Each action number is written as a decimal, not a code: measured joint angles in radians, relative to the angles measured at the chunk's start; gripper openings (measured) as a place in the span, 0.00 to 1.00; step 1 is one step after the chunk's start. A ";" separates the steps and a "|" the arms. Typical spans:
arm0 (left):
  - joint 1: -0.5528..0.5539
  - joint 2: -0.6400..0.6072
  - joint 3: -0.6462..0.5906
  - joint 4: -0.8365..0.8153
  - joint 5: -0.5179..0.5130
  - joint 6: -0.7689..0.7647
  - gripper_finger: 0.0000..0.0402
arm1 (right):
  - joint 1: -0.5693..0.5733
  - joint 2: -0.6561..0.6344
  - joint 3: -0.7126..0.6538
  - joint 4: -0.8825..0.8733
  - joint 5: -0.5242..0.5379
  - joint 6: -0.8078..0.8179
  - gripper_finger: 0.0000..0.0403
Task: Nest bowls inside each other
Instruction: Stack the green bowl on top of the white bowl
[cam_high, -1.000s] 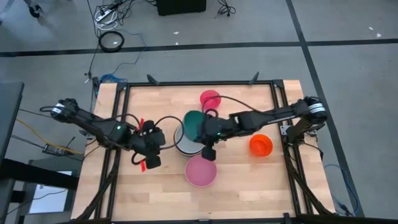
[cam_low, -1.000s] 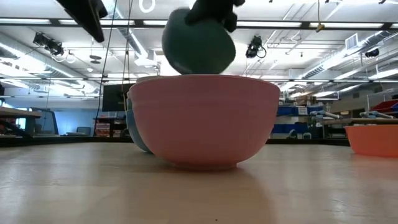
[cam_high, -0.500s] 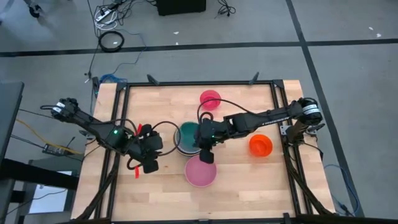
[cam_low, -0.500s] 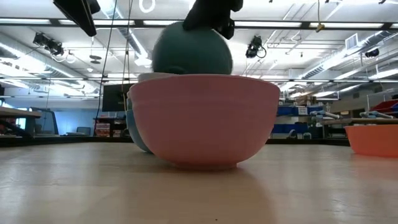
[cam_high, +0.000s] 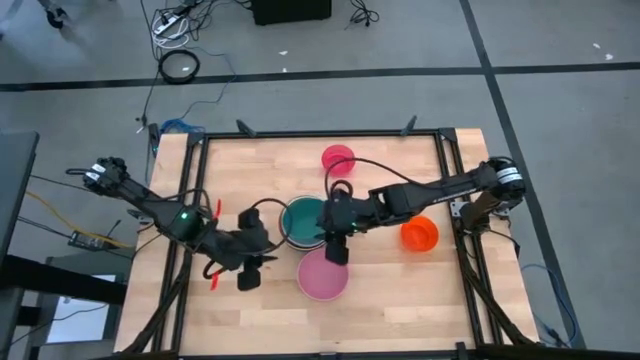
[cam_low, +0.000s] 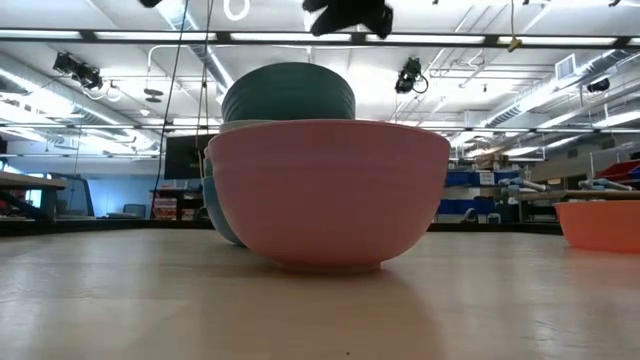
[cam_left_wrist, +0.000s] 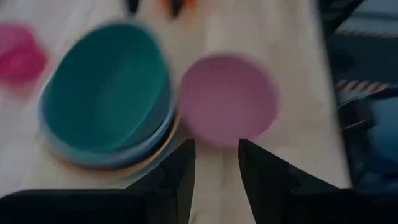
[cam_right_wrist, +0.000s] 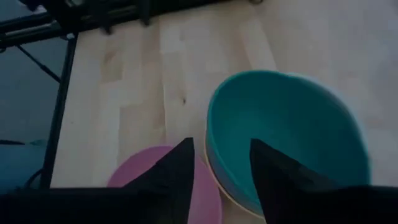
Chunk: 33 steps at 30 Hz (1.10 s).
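Green bowl (cam_high: 303, 220) now dropped in stack; right hand (cam_high: 337, 252) open, empty.

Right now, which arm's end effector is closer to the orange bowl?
The right end effector: it hangs between the nested stack and the orange bowl. The left end effector sits beyond the stack.

A round green plastic bowl (cam_high: 303, 219) sits nested in a stack at the wooden worktop's (cam_high: 400, 290) centre. A large round pink plastic bowl (cam_high: 323, 276) lies just toward the front edge. A small round orange plastic bowl (cam_high: 419, 235) lies toward the right edge.
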 joint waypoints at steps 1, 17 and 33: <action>-0.002 0.000 0.000 0.023 0.001 0.007 0.33 | 0.010 -0.006 0.000 0.001 0.035 -0.005 0.35; -0.014 0.001 0.000 0.035 0.001 -0.026 0.33 | 0.000 -0.010 -0.107 0.007 0.137 0.117 0.30; -0.014 0.001 0.000 0.033 0.001 -0.025 0.33 | -0.030 -0.009 -0.191 0.069 0.105 0.151 0.28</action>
